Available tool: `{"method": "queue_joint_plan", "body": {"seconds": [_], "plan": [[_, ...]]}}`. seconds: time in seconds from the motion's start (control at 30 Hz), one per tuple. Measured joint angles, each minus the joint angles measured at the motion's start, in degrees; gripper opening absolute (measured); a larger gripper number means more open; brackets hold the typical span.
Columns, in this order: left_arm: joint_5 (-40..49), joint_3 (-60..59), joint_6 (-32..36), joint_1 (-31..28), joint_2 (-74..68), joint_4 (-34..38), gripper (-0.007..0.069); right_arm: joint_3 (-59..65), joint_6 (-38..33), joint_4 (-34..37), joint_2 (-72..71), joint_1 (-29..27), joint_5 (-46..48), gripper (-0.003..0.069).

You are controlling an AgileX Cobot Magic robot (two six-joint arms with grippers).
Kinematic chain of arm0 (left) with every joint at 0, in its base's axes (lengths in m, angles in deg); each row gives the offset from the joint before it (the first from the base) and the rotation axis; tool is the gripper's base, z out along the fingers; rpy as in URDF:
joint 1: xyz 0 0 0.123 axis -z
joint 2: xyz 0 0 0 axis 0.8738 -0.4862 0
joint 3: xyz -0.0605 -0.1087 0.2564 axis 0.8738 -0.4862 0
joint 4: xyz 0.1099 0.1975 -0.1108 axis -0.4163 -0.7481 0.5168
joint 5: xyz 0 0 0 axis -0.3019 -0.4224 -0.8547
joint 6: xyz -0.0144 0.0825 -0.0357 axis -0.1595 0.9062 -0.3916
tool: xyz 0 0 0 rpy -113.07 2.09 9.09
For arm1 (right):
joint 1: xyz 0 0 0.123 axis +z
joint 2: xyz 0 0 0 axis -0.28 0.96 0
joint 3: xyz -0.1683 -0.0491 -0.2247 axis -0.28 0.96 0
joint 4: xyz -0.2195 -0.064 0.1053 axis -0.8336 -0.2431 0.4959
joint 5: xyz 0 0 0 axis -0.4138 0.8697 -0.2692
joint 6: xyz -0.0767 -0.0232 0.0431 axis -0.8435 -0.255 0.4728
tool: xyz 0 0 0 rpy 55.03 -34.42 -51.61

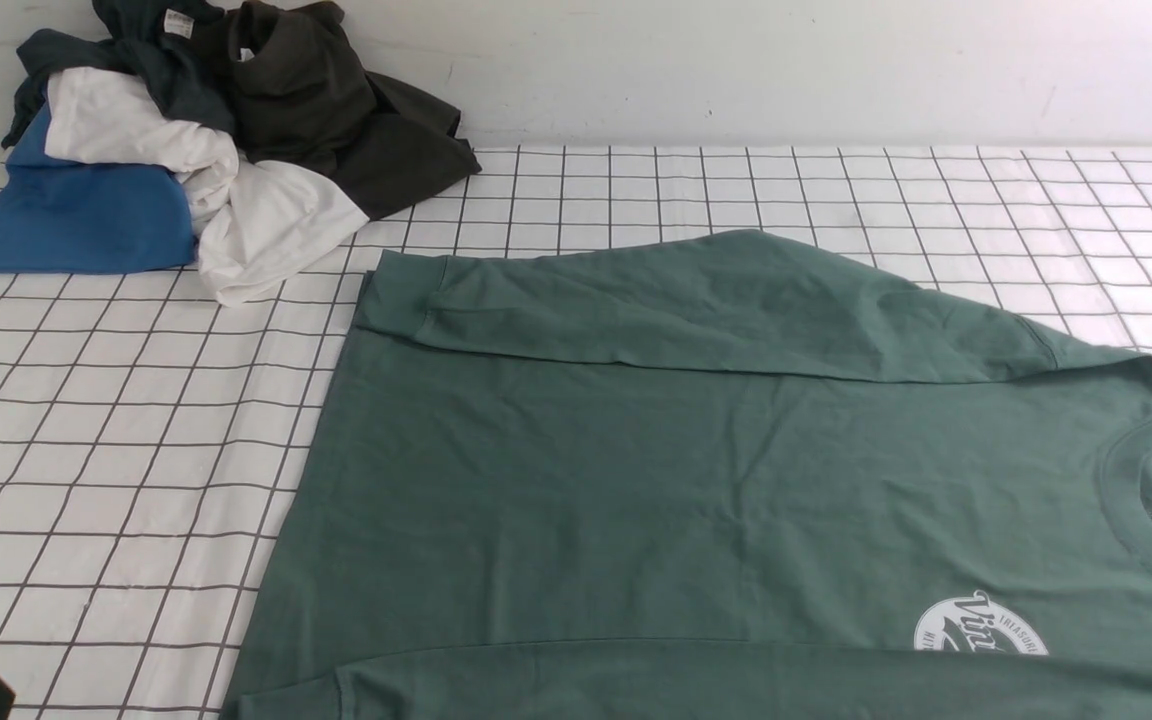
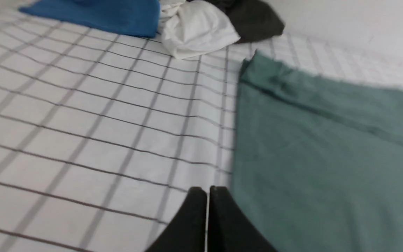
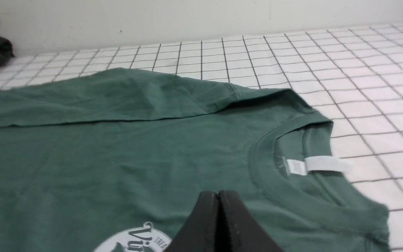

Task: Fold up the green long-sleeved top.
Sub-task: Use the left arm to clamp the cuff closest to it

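Garment: a large sage-green cotton long-sleeved top [image 1: 696, 480] is laid flat and face up on a white cloth with a dark grid [image 1: 116, 430], its ribbed crew neck [image 3: 292, 196] towards the robot's right and its hem towards the left.
Step in hand: the far sleeve [image 1: 716, 300] is already laid across the body, and the near sleeve [image 1: 636, 680] appears to be folded in too, so a fold of the body seems due. It is best done by pinching both layers at the hem corners, carrying them evenly towards the neck, and keeping the sleeves from being dragged out.
Look: the jersey is smooth with faint creases; a white neck tag [image 3: 318, 164] and a round white chest logo [image 1: 981, 625] are shown.
Left gripper [image 2: 207, 190]: held over bare cloth just beside the hem edge, jaws pressed together on nothing.
Right gripper [image 3: 218, 194]: poised above the chest between logo and neck, jaws likewise closed and empty.
Beyond: a heap of blue, white and dark garments [image 1: 216, 130] is piled at the far left corner, well apart.
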Motion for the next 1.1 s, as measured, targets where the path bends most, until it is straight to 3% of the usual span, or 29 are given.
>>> {"method": "queue_joint_plan", "body": {"seconds": [0.03, 0.17, 0.3, 0.4, 0.57, 0.67, 0.77, 0.9, 1.1], "plan": [[-1.0, 0.0, -5.2, 0.0, 0.0, 9.1, -0.0007, 0.0, 2.4, 3.8, 0.0, 0.0, 0.0, -0.0014], [-1.9, 0.0, -10.8, 0.0, 0.0, 24.8, -0.0007, 0.1, 11.7, 19.9, 0.0, 0.0, -0.3, -0.0014], [-2.1, 0.0, -10.9, 0.0, 0.0, 32.0, -0.0007, 0.2, 18.8, 35.0, 0.0, 0.0, -0.2, -0.0014], [-2.1, 0.0, -10.9, 0.0, 0.0, 33.0, -0.0007, 0.2, 19.2, 39.2, 0.0, 0.0, -0.6, -0.0014], [-2.1, 0.0, -5.9, 0.0, 0.0, 33.2, -0.0007, 0.2, 16.2, 38.6, 0.0, 0.0, -1.0, -0.0014], [-0.3, 1.8, 5.0, 0.0, 0.0, 32.9, -0.0007, 0.2, 12.2, 36.5, 0.0, 0.0, -1.3, -0.0014], [3.8, 7.9, 20.3, 0.0, -0.3, 32.2, -0.0007, 0.1, 7.8, 36.3, 0.0, 0.0, -1.6, -0.0014], [9.0, 16.0, 34.0, 0.0, -7.0, 29.2, -0.0007, -3.7, 1.1, 34.2, 0.5, 0.0, -3.0, -0.0014], [22.9, 28.8, 38.2, 0.0, -27.2, 16.4, -0.0007, -16.2, -9.1, 25.5, 12.9, 0.0, -5.2, -0.0014]]}}
